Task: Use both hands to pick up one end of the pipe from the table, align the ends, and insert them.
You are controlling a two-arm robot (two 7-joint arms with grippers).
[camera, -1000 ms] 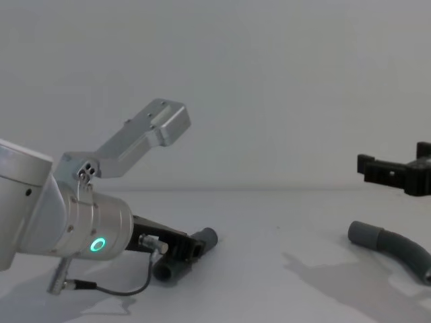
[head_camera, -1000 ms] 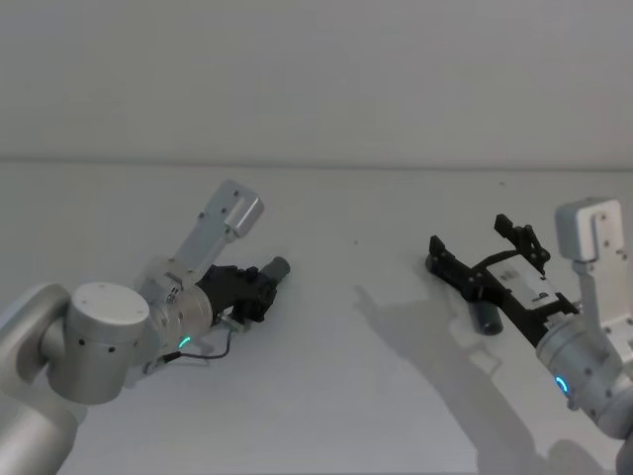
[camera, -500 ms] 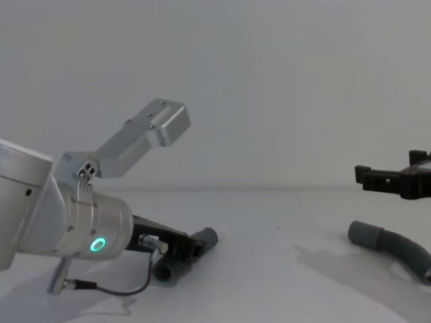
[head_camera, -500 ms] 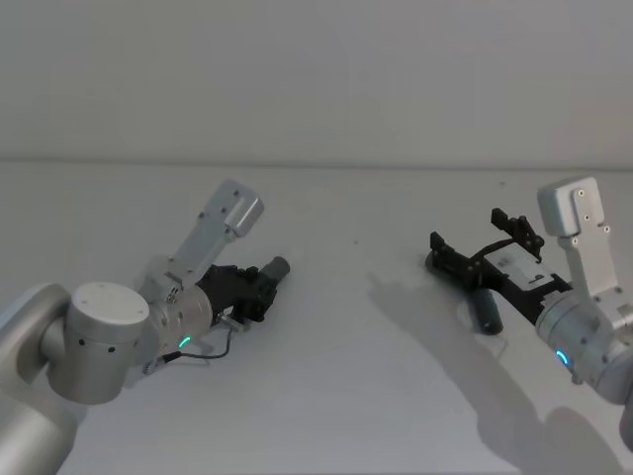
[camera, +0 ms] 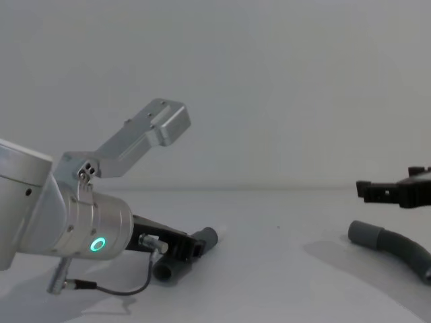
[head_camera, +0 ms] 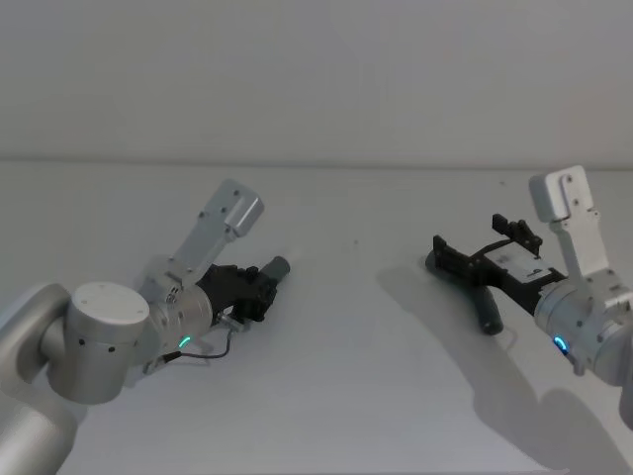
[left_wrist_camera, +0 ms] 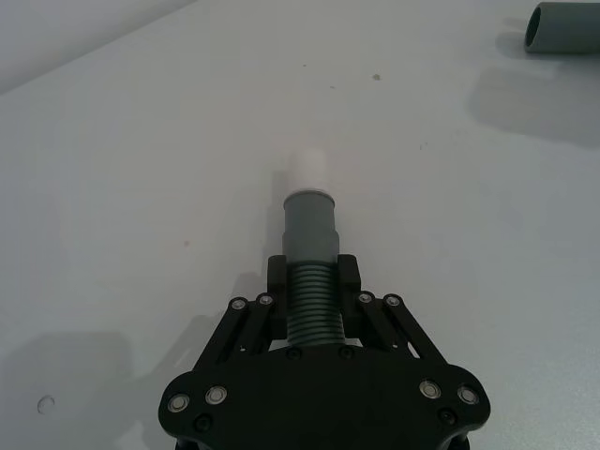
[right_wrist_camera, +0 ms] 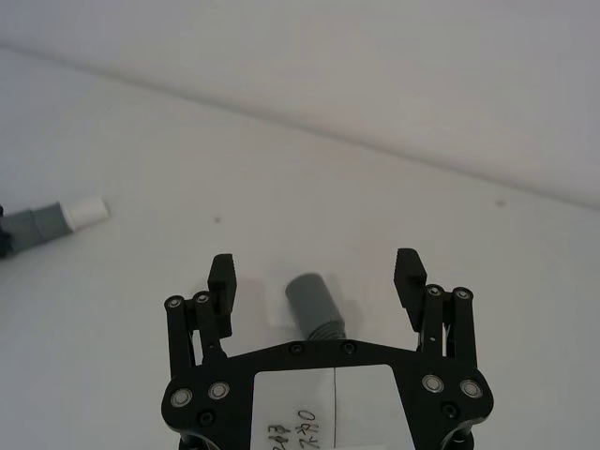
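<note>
Left gripper point(left_wrist_camera: 311, 281) is down low on the left side of the table point(head_camera: 346, 396), jaws clamped tight on the short piece point(left_wrist_camera: 310, 305). Look at that piece in the left wrist view: a dark grey ribbed section pinched between the black fingers point(left_wrist_camera: 280, 279), then a smooth grey collar, then the narrow white tip point(left_wrist_camera: 307, 172) poking out forward, just over the tabletop. From the chest view it shows a gentle bend, one grey end jutting ahead of the gripper and a wider end showing beneath it, close to the thin cable point(camera: 121, 291). Over on the right, the longer piece point(camera: 394, 245) lies flat on the table, matte grey and curved, with its wider collared mouth point(camera: 363, 233) pointing toward the middle. The right gripper point(right_wrist_camera: 316, 272) hangs above it with jaws spread wide, one finger to either side of the tube and clear air beneath them in the chest view. Now the blind spots: the longer piece runs off the right edge of the chest view, so its far end is cut off; in the right wrist view the gripper's own body covers everything behind the mouth and the first ribs. The middle of the short piece is buried between the fingers, and whether it touches the table I cannot tell.
</note>
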